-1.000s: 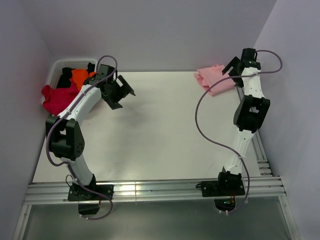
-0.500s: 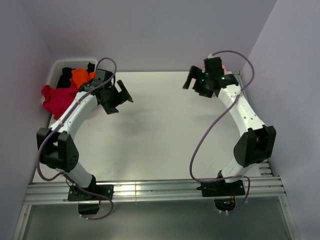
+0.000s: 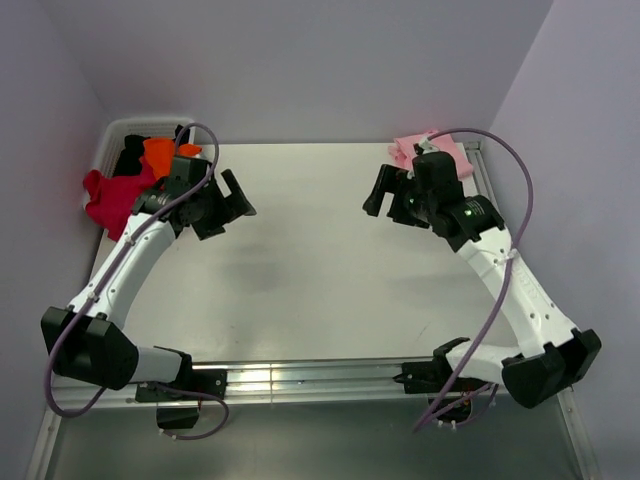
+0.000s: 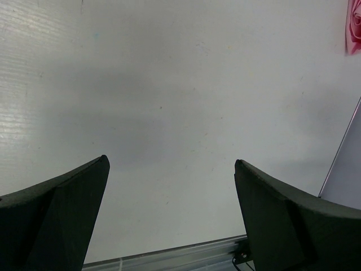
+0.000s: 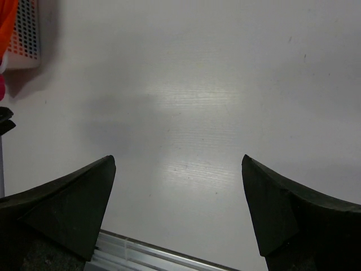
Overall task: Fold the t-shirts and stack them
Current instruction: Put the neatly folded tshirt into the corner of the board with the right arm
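A light pink t-shirt (image 3: 432, 151) lies bunched at the back right corner of the table. Crimson (image 3: 110, 196), orange (image 3: 160, 153) and black (image 3: 129, 156) t-shirts sit heaped in a white basket (image 3: 112, 133) at the back left, with the crimson one hanging over its near rim. My left gripper (image 3: 233, 203) is open and empty over bare table, just right of the basket; its wrist view (image 4: 172, 161) shows only table between the jaws. My right gripper (image 3: 384, 196) is open and empty, in front of and left of the pink shirt, over bare table in its wrist view (image 5: 177, 158).
The table (image 3: 310, 260) is white with a metal rail (image 3: 300, 380) along its near edge. Purple walls close in the left, back and right. The basket's mesh wall (image 5: 25, 34) shows at the top left of the right wrist view. A sliver of pink cloth (image 4: 355, 25) shows in the left wrist view.
My right arm has swung from the pink shirt at the back right corner towards the table's middle, empty. My left arm has risen a little and drawn its gripper slightly nearer. Both grippers stayed open.
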